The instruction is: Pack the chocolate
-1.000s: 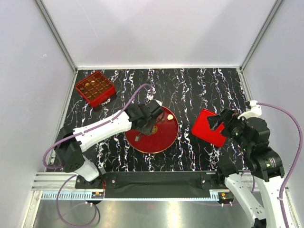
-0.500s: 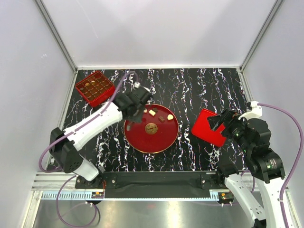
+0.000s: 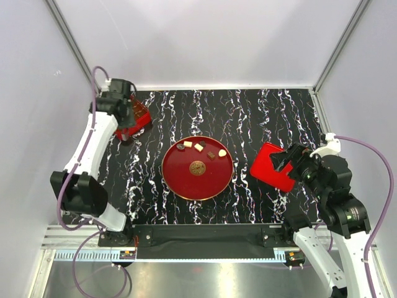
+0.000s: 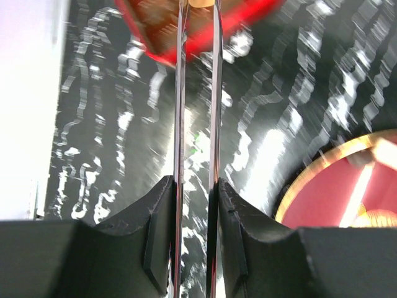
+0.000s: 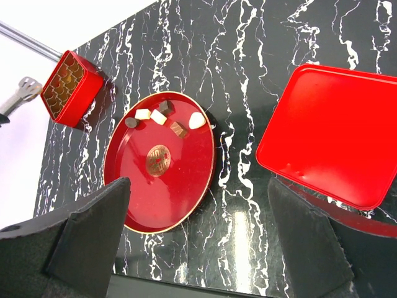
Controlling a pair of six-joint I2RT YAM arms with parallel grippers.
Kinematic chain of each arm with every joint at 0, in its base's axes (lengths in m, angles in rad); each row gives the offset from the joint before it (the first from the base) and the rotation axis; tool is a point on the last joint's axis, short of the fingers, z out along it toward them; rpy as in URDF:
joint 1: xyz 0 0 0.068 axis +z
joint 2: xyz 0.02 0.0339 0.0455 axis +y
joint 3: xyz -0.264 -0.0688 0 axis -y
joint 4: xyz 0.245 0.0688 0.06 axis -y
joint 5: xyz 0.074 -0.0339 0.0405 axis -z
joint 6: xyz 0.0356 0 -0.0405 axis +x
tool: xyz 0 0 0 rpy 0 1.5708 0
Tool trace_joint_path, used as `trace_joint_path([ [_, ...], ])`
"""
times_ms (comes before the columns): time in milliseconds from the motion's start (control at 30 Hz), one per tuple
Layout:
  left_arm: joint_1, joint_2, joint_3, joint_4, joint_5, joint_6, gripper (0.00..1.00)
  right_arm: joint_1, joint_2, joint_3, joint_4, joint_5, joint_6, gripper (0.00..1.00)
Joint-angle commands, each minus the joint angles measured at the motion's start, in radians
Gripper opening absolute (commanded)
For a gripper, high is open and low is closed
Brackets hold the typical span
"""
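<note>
Top view, plate as dial centre.

Plate: red, round, gold rim, mid-bench. Gold emblem at its centre.

Chocolate: six loose pieces on the plate, strung along the rim from 11 to 1 o'clock. Running from 11 to 1:
- dark round
- cream
- cream square with a dark piece just behind it
- brown square
- cream round

None touches the emblem.

Box: red, gridded into small cells, at 10 o'clock, by the bench's far left corner. Cannot tell which cells are filled.

Lid: red, flat, at 3 o'clock, well apart from the plate.

Left claw: arm stretched out to 10 o'clock, tips over the near edge of the box. The two thin blades stand close together with a narrow slit between them. A tan piece is pinched at the tips, right at the top edge of the wrist view. That view is blurred there, so its shape is not clear.

Right claw: fingers spread as wide as they go, nothing between them. It hangs above the bench at 3 o'clock, over the far side of the lid, with no contact visible.
</note>
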Motion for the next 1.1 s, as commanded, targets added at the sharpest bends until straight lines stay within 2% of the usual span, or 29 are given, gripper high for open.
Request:
trace_joint_path([
  [0, 0.077, 0.051, 0.059, 0.088, 0.012, 0.041, 0.34, 0.001, 0.011, -0.009, 0.065, -0.025, 0.0, 1.0],
  [200, 0.181, 0.159, 0.164, 0.102, -0.015, 0.037, 0.33, -0.001, 0.023, -0.017, 0.076, -0.027, -0.011, 1.0],
  [333, 0.211, 0.215, 0.213, 0.093, -0.012, 0.036, 0.33, 0.001, 0.023, -0.024, 0.084, -0.022, -0.017, 1.0],
  [1067, 0.231, 0.324, 0.197, 0.124, -0.023, 0.048, 0.37, -0.001, 0.074, -0.059, 0.139, -0.024, -0.023, 1.0],
])
